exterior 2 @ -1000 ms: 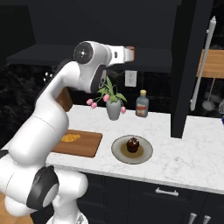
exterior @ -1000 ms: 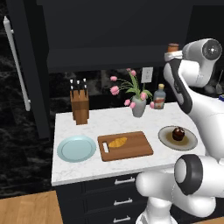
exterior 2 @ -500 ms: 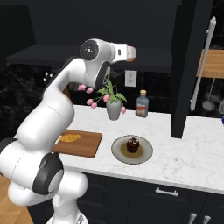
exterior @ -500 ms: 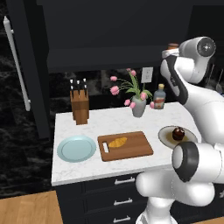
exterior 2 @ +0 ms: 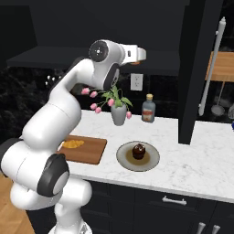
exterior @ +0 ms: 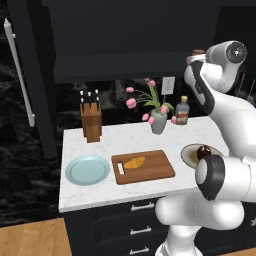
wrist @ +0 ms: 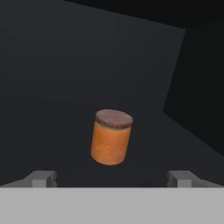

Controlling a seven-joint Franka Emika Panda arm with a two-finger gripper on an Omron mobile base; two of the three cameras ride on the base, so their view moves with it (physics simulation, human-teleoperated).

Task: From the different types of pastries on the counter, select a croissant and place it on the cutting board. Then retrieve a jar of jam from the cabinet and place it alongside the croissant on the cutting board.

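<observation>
The jar of jam, orange with a dull brown lid, stands on the dark floor of the black cabinet. It lies ahead of my gripper and apart from it. The fingertips are spread wide, so the gripper is open and holds nothing. In the right base view my hand is raised to the cabinet shelf. The croissant lies on the cutting board. The dark brown pastry rests on a grey plate on the counter.
A light-blue plate lies left of the board. A knife block, a vase of pink flowers and a red-labelled bottle stand along the back of the counter. The cabinet's walls close in around the jar.
The arm's upper joints have turned a little and risen slightly. The hand stays up at the cabinet shelf. The croissant, board and pastry have not moved.
</observation>
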